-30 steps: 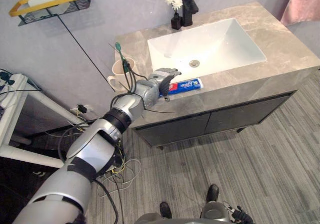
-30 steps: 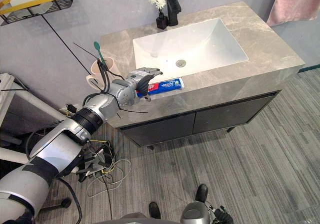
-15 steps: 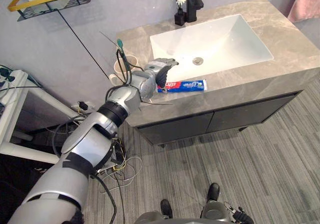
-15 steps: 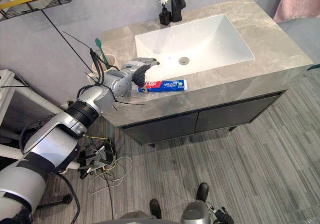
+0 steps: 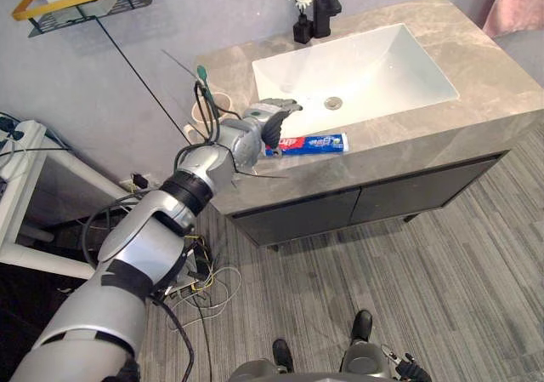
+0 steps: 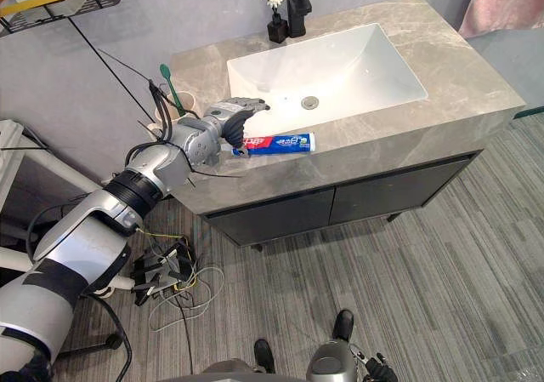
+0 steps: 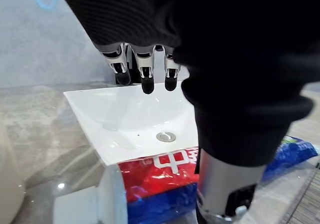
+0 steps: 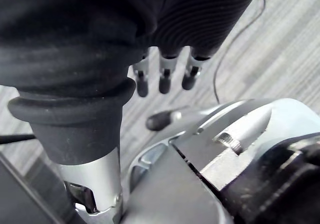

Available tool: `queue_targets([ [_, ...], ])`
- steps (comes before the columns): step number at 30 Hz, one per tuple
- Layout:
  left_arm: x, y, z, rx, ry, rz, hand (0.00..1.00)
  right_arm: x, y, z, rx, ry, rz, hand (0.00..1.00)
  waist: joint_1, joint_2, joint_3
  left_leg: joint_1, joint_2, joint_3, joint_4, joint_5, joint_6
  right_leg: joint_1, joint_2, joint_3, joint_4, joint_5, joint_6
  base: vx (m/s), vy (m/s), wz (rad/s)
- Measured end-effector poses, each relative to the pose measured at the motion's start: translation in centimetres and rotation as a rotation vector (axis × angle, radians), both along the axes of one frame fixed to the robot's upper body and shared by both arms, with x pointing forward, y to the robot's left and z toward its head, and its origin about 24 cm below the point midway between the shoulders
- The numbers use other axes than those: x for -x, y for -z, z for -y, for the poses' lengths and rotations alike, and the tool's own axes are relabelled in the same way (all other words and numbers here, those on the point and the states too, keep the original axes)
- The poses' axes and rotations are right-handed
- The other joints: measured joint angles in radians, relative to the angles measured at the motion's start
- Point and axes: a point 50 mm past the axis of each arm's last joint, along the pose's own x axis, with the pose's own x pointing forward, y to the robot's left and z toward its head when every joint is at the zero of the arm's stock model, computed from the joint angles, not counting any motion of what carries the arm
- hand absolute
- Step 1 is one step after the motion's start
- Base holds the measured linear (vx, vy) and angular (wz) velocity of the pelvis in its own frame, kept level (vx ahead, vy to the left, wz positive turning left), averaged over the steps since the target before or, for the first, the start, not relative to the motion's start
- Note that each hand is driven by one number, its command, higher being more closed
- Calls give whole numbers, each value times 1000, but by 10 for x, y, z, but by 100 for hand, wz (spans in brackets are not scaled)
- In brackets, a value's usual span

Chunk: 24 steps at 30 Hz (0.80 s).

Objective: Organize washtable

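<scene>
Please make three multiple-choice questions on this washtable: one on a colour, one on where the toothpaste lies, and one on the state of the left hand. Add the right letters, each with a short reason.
1. What colour is the toothbrush standing in the cup?
A. green
B. pink
C. yellow

2. Where does the toothpaste tube lie?
A. in the cup
B. on the counter, in front of the sink
C. inside the sink

3. How is the left hand?
A. curled round the cup
B. lying flat inside the sink
C. fingers straight, over the tube's left end

Answers:
1 A: the brush head above the cup's rim is green.
2 B: the red and blue tube lies flat on the grey strip between the basin and the counter's front edge.
3 C: the left wrist view shows straight fingers, with the tube below the hand.
</scene>
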Motion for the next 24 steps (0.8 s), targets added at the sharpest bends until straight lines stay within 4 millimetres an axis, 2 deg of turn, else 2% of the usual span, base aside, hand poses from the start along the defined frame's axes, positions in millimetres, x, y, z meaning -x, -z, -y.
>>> queue_targets([
  [24,2,3,-1,0,4,-8,0,0,0,-1,-1,-7,0,0,-2,-6,-3,-10,1,5,1,0,0,-14,1,6,0,1,0,0,0,0],
])
